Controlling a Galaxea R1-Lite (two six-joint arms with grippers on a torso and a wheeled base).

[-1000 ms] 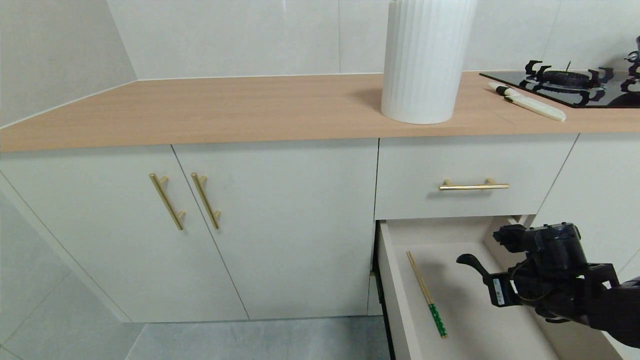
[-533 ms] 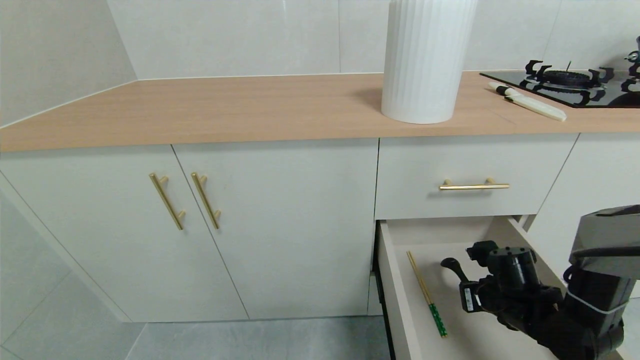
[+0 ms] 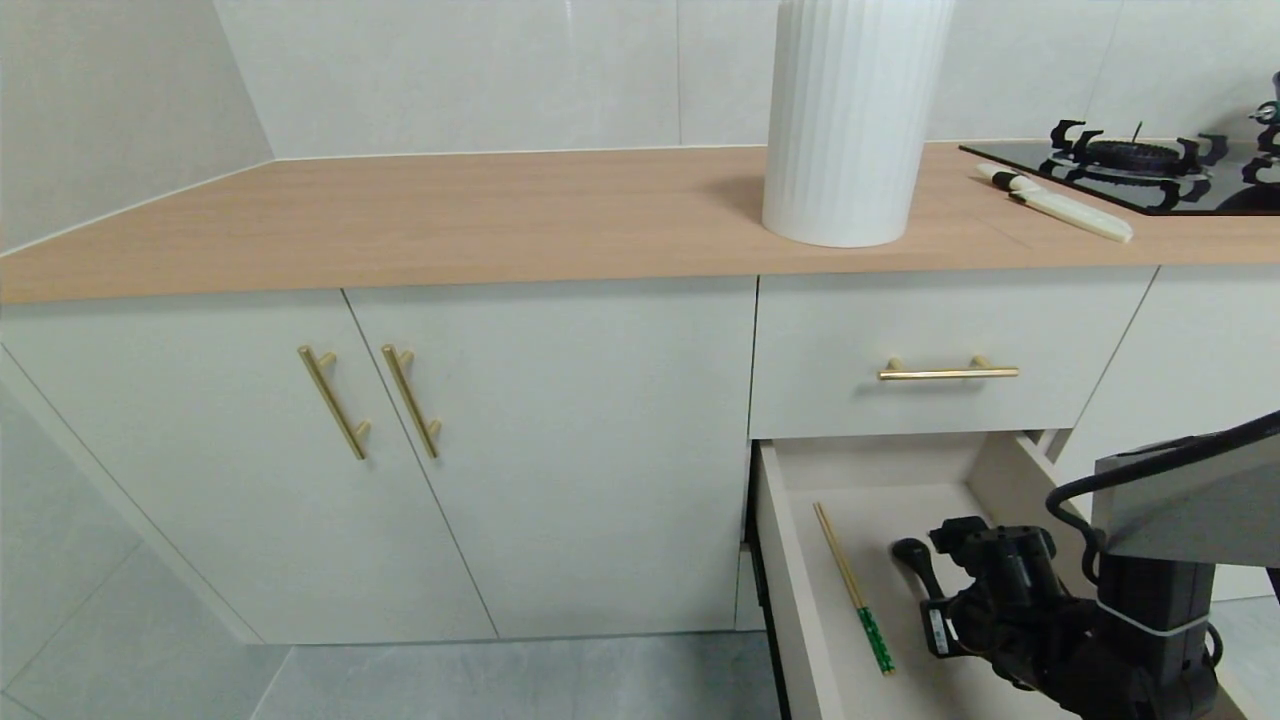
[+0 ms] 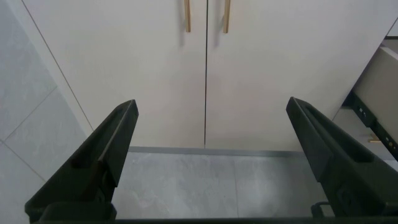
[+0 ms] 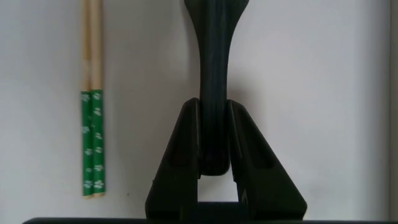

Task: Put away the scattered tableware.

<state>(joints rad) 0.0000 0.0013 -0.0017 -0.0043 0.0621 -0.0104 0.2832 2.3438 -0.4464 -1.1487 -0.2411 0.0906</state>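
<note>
Facing the cabinet doors (image 4: 280,74) with the left gripper (image 4: 211,109) spread wide; hanging low inside the open drawer (image 3: 790,560) with the right gripper (image 5: 211,134), pinching a black utensil (image 5: 214,50), probably a spoon, jutting forward past the fingertips; chopsticks (image 3: 850,585) lying apart, to that gripper's left

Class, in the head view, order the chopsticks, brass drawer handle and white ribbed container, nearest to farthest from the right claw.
1. Chopsticks, beside the right claw in the open drawer.
2. Brass drawer handle, on the shut drawer above.
3. White ribbed container, up on the countertop.
</note>
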